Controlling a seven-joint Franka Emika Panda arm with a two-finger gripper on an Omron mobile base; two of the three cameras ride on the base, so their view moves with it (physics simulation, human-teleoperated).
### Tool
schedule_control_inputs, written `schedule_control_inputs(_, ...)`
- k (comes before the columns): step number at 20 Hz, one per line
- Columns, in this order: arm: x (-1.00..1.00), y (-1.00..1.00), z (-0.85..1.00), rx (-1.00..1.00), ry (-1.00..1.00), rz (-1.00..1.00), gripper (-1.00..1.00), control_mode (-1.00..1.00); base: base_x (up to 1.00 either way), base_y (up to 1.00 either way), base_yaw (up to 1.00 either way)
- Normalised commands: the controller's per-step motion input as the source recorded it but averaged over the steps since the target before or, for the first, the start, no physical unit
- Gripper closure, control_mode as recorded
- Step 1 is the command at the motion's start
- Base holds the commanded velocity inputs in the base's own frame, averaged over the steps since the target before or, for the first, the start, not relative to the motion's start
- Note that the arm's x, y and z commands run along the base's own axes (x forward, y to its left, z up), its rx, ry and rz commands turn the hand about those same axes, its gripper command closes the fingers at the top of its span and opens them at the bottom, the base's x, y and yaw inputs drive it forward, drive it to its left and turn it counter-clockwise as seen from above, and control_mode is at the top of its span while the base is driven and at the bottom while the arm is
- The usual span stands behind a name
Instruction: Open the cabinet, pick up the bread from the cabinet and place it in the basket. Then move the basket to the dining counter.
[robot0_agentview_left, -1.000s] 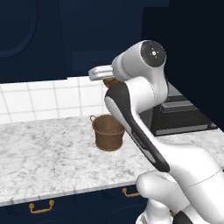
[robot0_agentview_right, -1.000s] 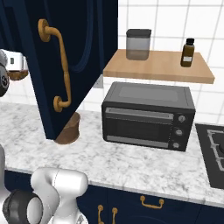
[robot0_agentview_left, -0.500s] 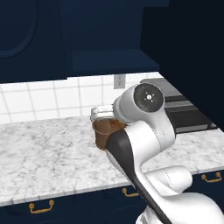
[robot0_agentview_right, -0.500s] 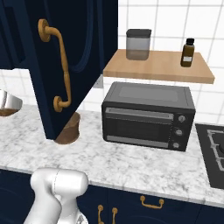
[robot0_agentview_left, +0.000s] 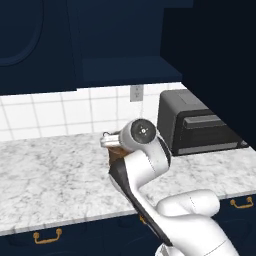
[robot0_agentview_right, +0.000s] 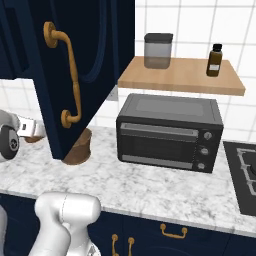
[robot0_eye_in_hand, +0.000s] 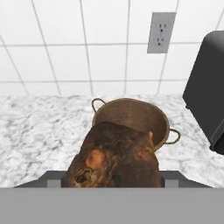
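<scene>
The bread (robot0_eye_in_hand: 114, 157), a browned, crusty piece, sits right at the bottom of the hand view with my gripper (robot0_agentview_left: 106, 141) shut on it; its fingertips show on both sides of the bread. Just beyond stands the brown woven basket (robot0_eye_in_hand: 162, 126) with two loop handles, upright on the marble worktop, its inside showing nothing. My hand hovers close in front of the basket's rim. The arm hides most of the basket (robot0_agentview_left: 115, 154) in the left base view. The navy cabinet door (robot0_agentview_right: 90, 60) with its brass handle (robot0_agentview_right: 70, 82) hangs open, covering part of the basket (robot0_agentview_right: 79, 149).
A black toaster oven (robot0_agentview_right: 170, 132) stands right of the basket, under a wooden shelf (robot0_agentview_right: 185, 77) with a jar and a bottle. A stove top (robot0_agentview_right: 244, 175) lies at the far right. A wall outlet (robot0_eye_in_hand: 161, 31) is behind the basket. Brass-handled drawers run below.
The arm has folded down, bringing the hand with the bread from cabinet height to just above the worktop by the basket. Basket and door have stayed put.
</scene>
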Motion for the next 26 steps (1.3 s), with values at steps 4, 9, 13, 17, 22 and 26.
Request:
schedule_control_inputs(4,1.00,0.00,-0.30,0.00,0.13,-0.04,1.00,-1.00,0.00,0.00,0.00)
schedule_control_inputs(9,0.99,0.00,-0.01,0.02,0.21,-0.07,1.00,-1.00,0.00,0.00,0.00)
schedule_control_inputs(13,0.88,0.01,-0.36,0.00,0.08,-0.03,1.00,-1.00,0.00,0.00,0.00)
schedule_control_inputs(17,0.49,0.03,-0.73,0.00,-0.04,-0.01,1.00,-1.00,0.00,0.00,0.00)
schedule_control_inputs(22,0.80,0.00,-0.35,0.00,0.00,-0.01,1.00,-1.00,0.00,0.00,0.00)
schedule_control_inputs(26,0.14,0.00,-0.21,0.00,0.17,-0.02,1.00,-1.00,0.00,0.00,0.00)
